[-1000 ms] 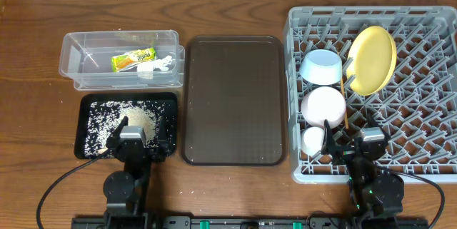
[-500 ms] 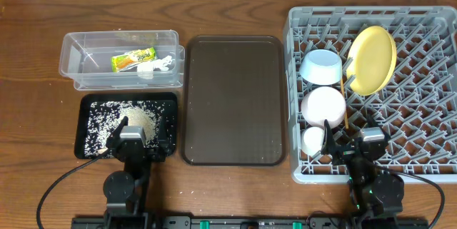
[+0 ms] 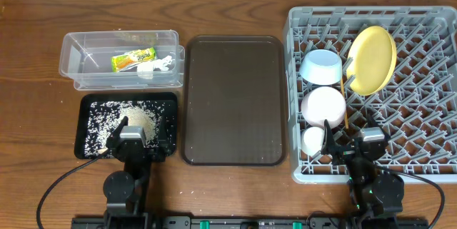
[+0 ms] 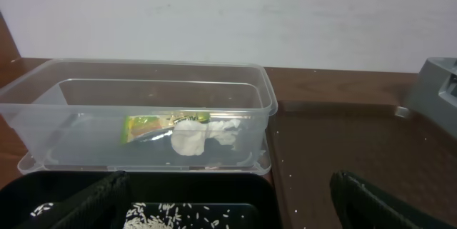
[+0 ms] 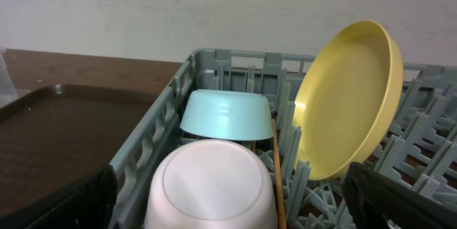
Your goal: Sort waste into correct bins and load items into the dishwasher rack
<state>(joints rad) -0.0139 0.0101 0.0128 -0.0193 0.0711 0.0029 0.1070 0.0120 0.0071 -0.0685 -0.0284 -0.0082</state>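
From above we see the rack (image 3: 421,115) holding one plate (image 3: 373,59), one blue bowl (image 3: 321,66), one white bowl (image 3: 323,105), one cup (image 3: 313,140) and chopsticks (image 3: 344,104); the right wrist view misses the cup. One wrapper (image 3: 133,59) and one napkin (image 3: 153,67) lie in the tub (image 3: 71,51), rice (image 3: 136,118) in the black tray (image 3: 80,125). Both arms crouch low, left fingers (image 4: 385,204) and right fingers (image 5: 57,204) spread wide, empty.

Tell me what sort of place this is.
Probably a staged dish-return station on a wooden table, not a real kitchen: a grey dishwasher rack holding a yellow plate, a brown serving tray, and a clear tub and black tray serving as waste bins.
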